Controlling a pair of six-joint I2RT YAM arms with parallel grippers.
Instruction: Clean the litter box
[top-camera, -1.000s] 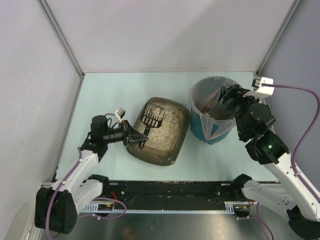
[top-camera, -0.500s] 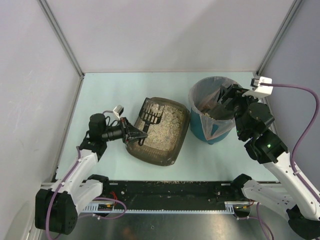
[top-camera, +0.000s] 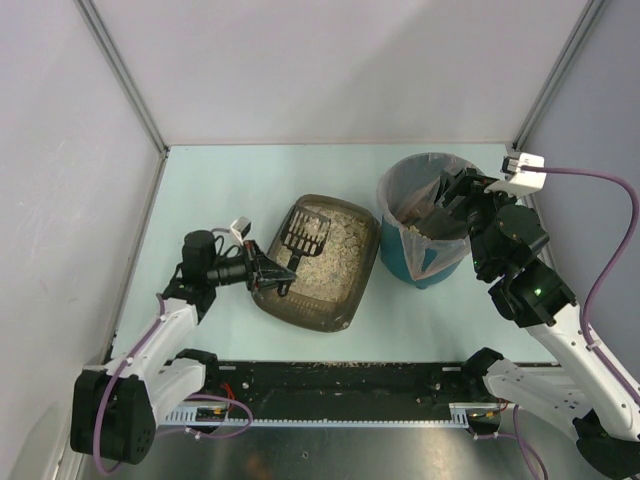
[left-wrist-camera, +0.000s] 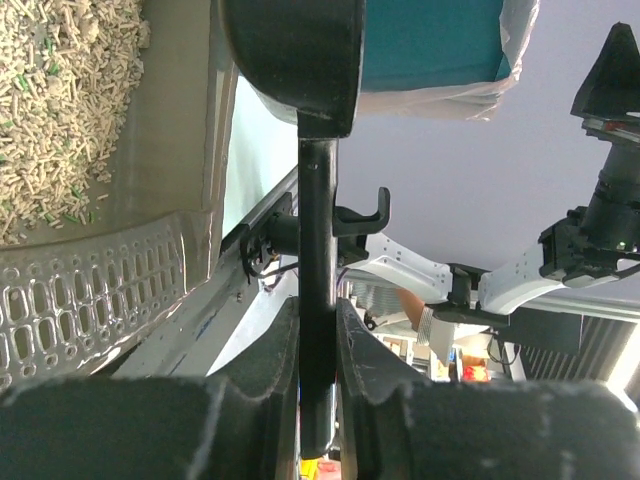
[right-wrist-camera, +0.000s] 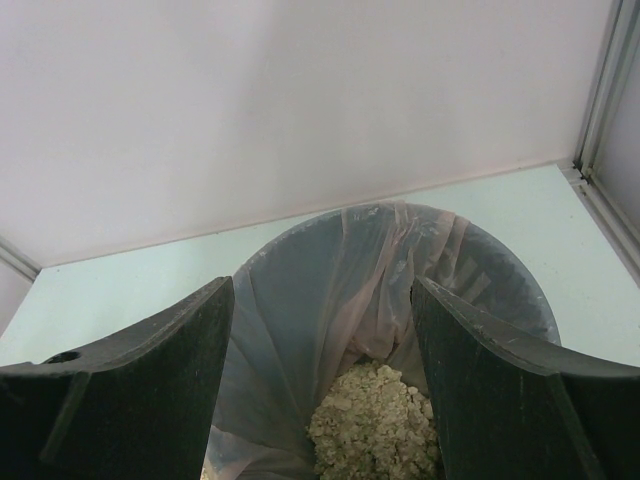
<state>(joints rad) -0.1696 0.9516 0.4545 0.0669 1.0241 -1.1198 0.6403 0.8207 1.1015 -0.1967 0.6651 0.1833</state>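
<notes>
Scoop held nearly still above litter box (top-camera: 310, 315), clamped in left gripper (top-camera: 273, 275), right gripper (top-camera: 447, 198) spread open over bin (top-camera: 425, 265).

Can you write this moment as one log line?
left pincer: shut on scoop | scoop: above litter box | right pincer: open, at bin

**Litter box: condition and position**

Litter box (top-camera: 300, 315): shallow dark brown plastic tray, rounded-rectangle, wide rim. Lies flat on the table (top-camera: 230, 180), centre-left, long axis skewed to the table edges. Beige grainy litter (top-camera: 335, 245), flecked green, covers its floor
</notes>
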